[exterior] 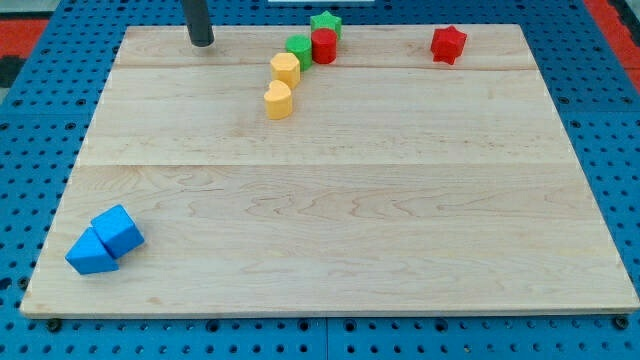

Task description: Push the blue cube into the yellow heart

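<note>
The blue cube [118, 230] sits near the board's bottom left corner, touching a second blue wedge-like block [90, 253] on its lower left. The yellow heart [278, 100] lies in the upper middle of the board, far up and to the right of the cube. My tip [202, 42] stands near the board's top edge, left of the yellow heart and far above the blue cube, touching no block.
A second yellow block [285, 69] sits just above the heart. A green block [299, 49], a red cylinder [323, 46] and a green star [325, 23] cluster above it. A red star [449, 44] lies at the top right. The wooden board [350, 220] rests on blue pegboard.
</note>
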Available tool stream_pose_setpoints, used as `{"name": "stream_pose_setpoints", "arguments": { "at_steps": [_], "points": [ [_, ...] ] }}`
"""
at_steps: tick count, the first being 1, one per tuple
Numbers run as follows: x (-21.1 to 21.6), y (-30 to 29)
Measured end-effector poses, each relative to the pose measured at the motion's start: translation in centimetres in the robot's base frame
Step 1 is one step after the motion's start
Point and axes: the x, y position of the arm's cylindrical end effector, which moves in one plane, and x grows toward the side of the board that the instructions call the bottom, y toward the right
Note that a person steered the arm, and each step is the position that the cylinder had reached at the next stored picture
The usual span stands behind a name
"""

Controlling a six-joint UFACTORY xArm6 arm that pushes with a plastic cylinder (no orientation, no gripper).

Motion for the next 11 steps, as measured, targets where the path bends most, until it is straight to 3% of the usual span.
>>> {"name": "stream_pose_setpoints", "arguments": {
  "at_steps": [3,4,5,6,7,8,9,10,11],
  "points": [
    [-2.5,0.7],
    [0.8,-0.4],
    [11.0,-0.3],
    [19.1,3.2],
    [18.6,10.8],
    [13.3,12.8],
    [13.9,15.5],
    [27.2,16.6],
    [36.4,8.4]
  ]
}}
